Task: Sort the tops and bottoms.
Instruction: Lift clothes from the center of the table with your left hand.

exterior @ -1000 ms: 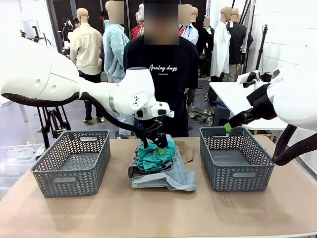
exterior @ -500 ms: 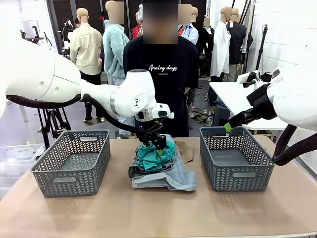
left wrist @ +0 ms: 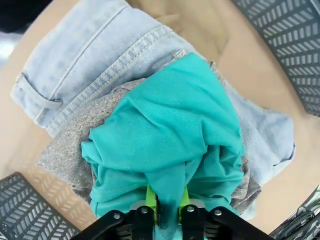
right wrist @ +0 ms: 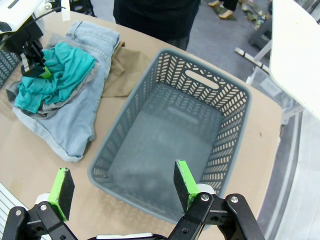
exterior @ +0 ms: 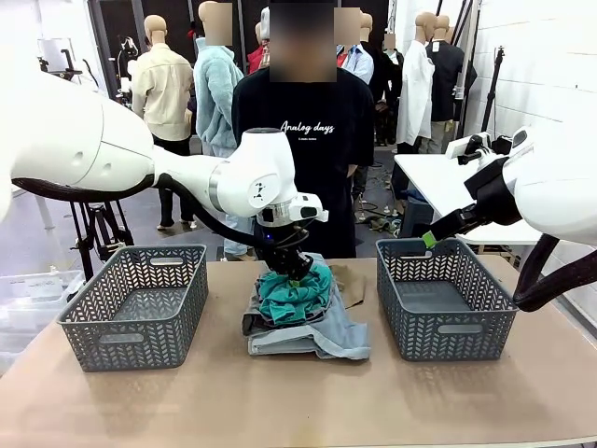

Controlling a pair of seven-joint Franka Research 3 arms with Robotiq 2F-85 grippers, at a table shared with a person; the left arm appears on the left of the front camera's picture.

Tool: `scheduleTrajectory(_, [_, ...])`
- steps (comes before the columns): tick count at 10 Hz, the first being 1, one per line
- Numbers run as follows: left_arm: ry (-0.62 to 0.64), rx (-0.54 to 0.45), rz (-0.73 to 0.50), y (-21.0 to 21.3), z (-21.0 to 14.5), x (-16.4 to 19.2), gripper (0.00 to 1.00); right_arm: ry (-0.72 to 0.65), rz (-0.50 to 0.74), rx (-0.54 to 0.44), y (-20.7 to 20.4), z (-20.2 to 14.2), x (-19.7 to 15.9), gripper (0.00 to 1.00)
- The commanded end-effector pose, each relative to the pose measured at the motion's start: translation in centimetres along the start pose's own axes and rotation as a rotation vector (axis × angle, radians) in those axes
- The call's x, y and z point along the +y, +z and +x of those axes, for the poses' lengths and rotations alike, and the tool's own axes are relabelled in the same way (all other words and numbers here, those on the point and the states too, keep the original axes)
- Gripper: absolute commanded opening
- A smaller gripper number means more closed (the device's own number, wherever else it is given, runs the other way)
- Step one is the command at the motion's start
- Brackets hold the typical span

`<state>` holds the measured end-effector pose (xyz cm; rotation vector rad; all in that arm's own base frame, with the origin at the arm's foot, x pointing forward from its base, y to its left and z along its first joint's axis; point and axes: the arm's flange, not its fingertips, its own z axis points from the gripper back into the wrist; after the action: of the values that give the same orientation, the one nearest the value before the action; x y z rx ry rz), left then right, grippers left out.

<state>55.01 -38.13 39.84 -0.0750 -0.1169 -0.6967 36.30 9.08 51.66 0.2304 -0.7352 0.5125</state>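
Left hand (left wrist: 167,207) pinches a fold of the teal top (left wrist: 170,125).

The right gripper (right wrist: 123,192) rises from six o'clock, its green pads (right wrist: 184,184) set wide apart with nothing between them. Past them, at the centre, sits a grey basket (right wrist: 227,135) on the brown table (right wrist: 30,165). At ten o'clock lies a pile: the teal top (right wrist: 55,75) over a grey top (right wrist: 65,102), both on the denim shorts (right wrist: 82,125). A tan garment (right wrist: 125,67) pokes out at eleven o'clock. The left gripper (right wrist: 35,62) has its fingertips in the teal cloth's ten o'clock edge.
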Motion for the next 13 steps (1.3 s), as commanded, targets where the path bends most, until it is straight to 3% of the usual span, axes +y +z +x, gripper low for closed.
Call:
scheduleTrajectory(1, [0.024, 0.017, 0.028, 0.5, 0.1, -0.5, 0.0, 0.002, 0.012, -0.007, -0.2, 0.0, -0.1, 1.0])
scheduleTrajectory(3, [0.041, -0.002, 0.043, 2.7, -0.3, -0.3, 0.0, 0.002, 0.012, -0.007, -0.2, 0.0, -0.1, 1.0])
scheduleTrajectory(9, [0.012, -0.231, 0.21, 16.0, -1.9, -1.5, 0.0, 0.002, 0.012, -0.007, -0.2, 0.0, -0.1, 1.0])
scheduleTrajectory(10, [-0.008, -0.179, 0.148, 14.0, -0.7, -0.9, 0.0, 0.002, 0.012, -0.007, -0.2, 0.0, -0.1, 1.0])
scheduleTrajectory(13, [-0.008, -0.179, 0.148, 14.0, -0.7, -0.9, 0.0, 0.002, 0.012, -0.007, -0.2, 0.0, -0.1, 1.0])
